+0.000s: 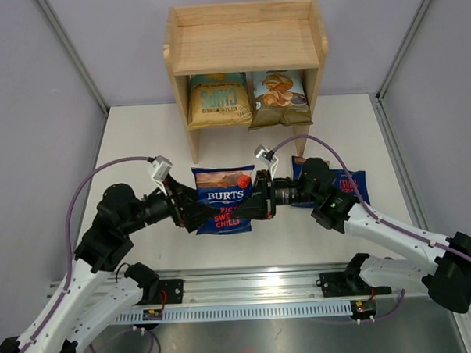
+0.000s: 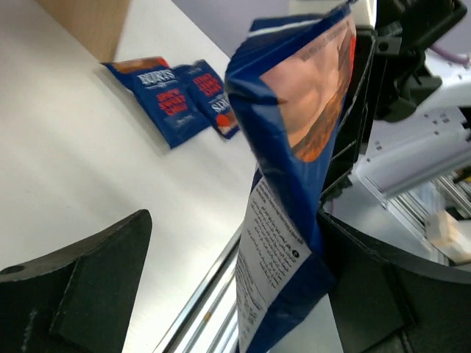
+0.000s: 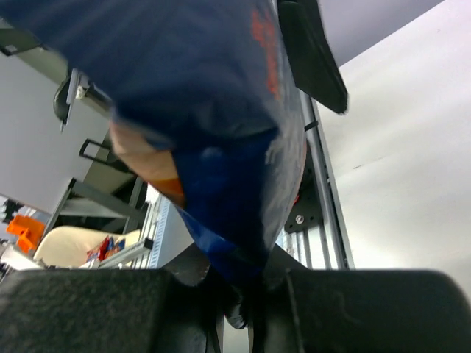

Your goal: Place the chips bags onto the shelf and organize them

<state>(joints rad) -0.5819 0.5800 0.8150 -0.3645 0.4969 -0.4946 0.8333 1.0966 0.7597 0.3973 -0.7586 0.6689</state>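
A dark-blue Burts bag [image 1: 223,199] hangs upright above the table between my two grippers. My right gripper [image 1: 260,203] is shut on its right edge, and the bag [image 3: 206,110] fills the right wrist view above the closed jaws [image 3: 246,283]. My left gripper [image 1: 194,212] is open around the bag's left edge. In the left wrist view the bag [image 2: 294,147] rests against one finger [image 2: 383,294] and the other stands wide apart. Two more Burts bags [image 2: 165,99] [image 2: 213,95] lie flat on the table, partly hidden under my right arm [image 1: 351,183]. The yellow bag [image 1: 219,99] and the Cassava bag [image 1: 279,96] stand on the lower tier of the wooden shelf [image 1: 245,43].
The shelf's top tier [image 1: 244,24] holds nothing. A metal rail [image 1: 256,289] runs along the near edge between the arm bases. Grey walls and frame posts [image 1: 74,51] bound the white table at the back and sides.
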